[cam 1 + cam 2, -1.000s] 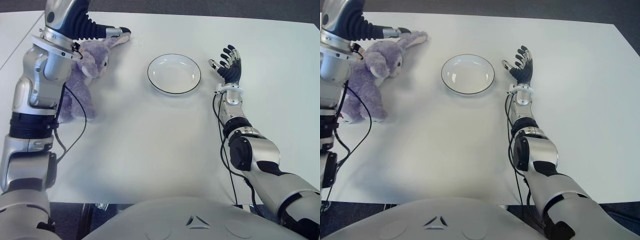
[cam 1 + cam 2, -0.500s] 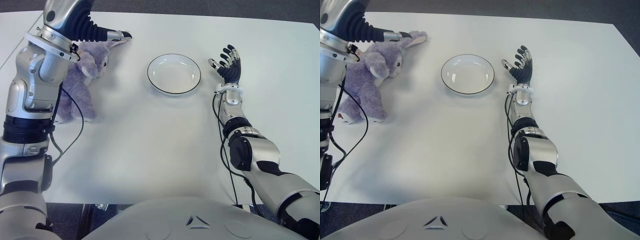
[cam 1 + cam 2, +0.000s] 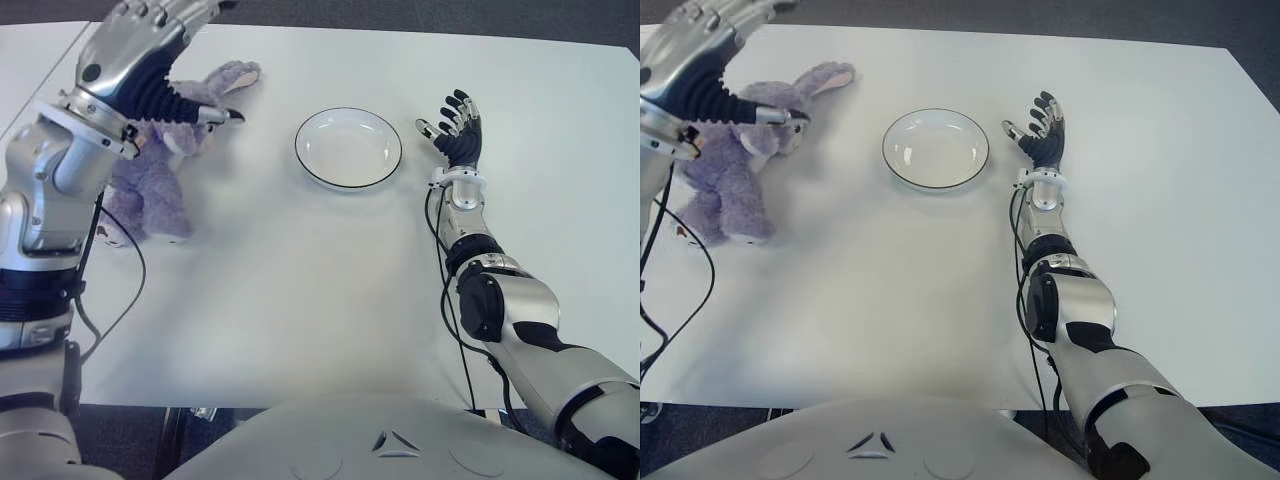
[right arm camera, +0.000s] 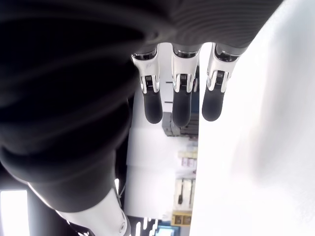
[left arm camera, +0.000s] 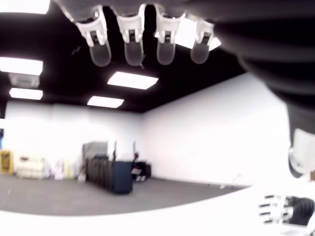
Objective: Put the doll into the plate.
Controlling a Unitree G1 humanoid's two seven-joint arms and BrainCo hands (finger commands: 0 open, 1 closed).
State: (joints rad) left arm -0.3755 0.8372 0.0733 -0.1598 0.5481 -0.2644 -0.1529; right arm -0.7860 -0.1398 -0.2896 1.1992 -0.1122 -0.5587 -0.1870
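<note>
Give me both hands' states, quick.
Left hand: open, above the doll, holding nothing.
Right hand: open, empty, beside the plate.

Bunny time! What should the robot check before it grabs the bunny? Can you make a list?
1. Bunny in reach of the left hand: ok, the hand shows right over its head.
2. Left hand open and holding nothing: ok, fingers spread.
3. Hand gripping the bunny: not ok, not yet.
4. Plate empty: ok, nothing in it.
5. Table between bunny and plate bare: ok.
6. Right hand out of the way: ok, open, right of the plate.
</note>
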